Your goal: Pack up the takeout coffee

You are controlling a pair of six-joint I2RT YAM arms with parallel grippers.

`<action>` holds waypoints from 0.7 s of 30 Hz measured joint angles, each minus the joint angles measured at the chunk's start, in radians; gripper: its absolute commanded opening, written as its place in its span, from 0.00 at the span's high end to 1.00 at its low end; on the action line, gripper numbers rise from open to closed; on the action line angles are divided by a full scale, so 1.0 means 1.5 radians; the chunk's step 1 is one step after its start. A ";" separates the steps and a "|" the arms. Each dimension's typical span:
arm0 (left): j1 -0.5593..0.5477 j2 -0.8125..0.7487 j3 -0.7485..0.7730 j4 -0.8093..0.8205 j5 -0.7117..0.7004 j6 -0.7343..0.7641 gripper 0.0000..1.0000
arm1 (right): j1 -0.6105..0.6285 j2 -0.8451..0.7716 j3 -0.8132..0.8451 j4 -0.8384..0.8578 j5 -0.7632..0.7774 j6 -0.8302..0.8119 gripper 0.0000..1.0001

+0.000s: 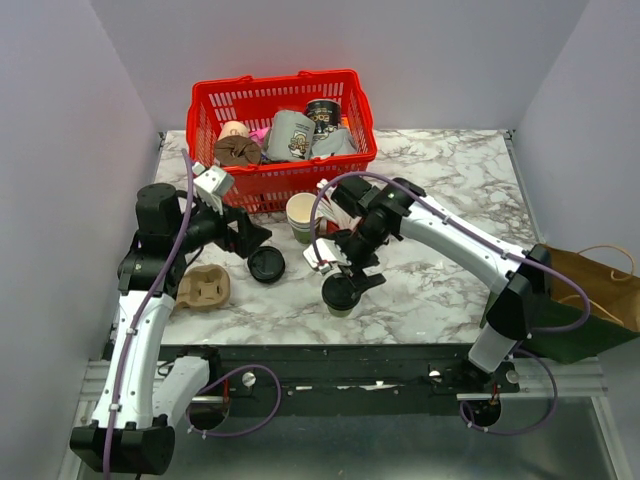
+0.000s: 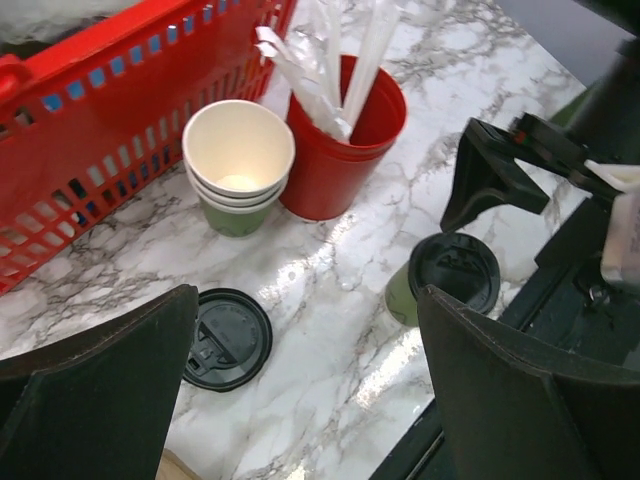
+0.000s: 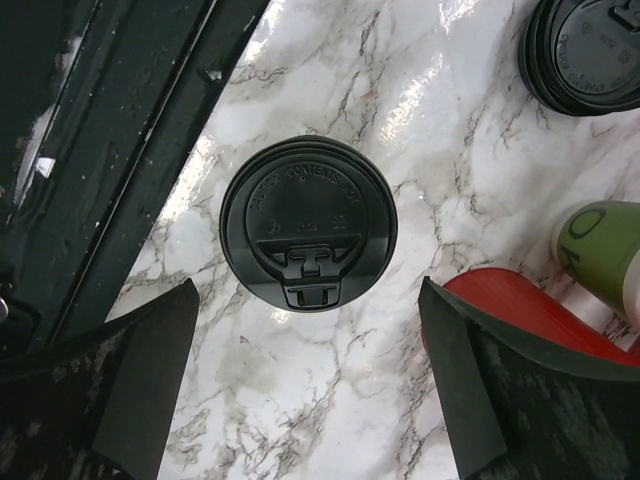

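Observation:
The takeout coffee [image 1: 338, 296] is a small olive-green cup with a black lid on it. It stands upright near the table's front edge. It also shows in the right wrist view [image 3: 308, 222] and the left wrist view [image 2: 455, 272]. My right gripper [image 1: 352, 277] hangs open just above it. In the right wrist view the lid lies just beyond the open right gripper [image 3: 308, 335], touching neither finger. My left gripper [image 1: 262, 238] is open and empty, above the marble left of the cup [image 2: 305, 335].
A loose black lid [image 1: 266, 265] lies on the marble under the left gripper. A stack of lidless green cups [image 2: 238, 160] and a red cup of white sticks [image 2: 345, 140] stand before the red basket [image 1: 300, 180]. A cardboard carrier [image 1: 205, 288] lies left; a brown paper bag [image 1: 590, 290] stands right.

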 measured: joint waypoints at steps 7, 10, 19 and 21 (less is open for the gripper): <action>0.026 0.017 -0.002 0.049 -0.008 -0.029 0.01 | 0.011 0.006 -0.005 0.022 0.032 0.007 0.00; 0.031 0.017 -0.010 0.069 -0.009 -0.041 0.02 | 0.021 0.007 -0.016 0.035 0.044 0.011 0.00; 0.063 0.013 -0.037 0.095 -0.012 -0.075 0.01 | 0.044 0.028 -0.018 0.055 0.072 0.013 0.00; 0.065 0.007 -0.039 0.097 -0.012 -0.079 0.01 | 0.050 0.034 -0.020 0.056 0.078 0.013 0.00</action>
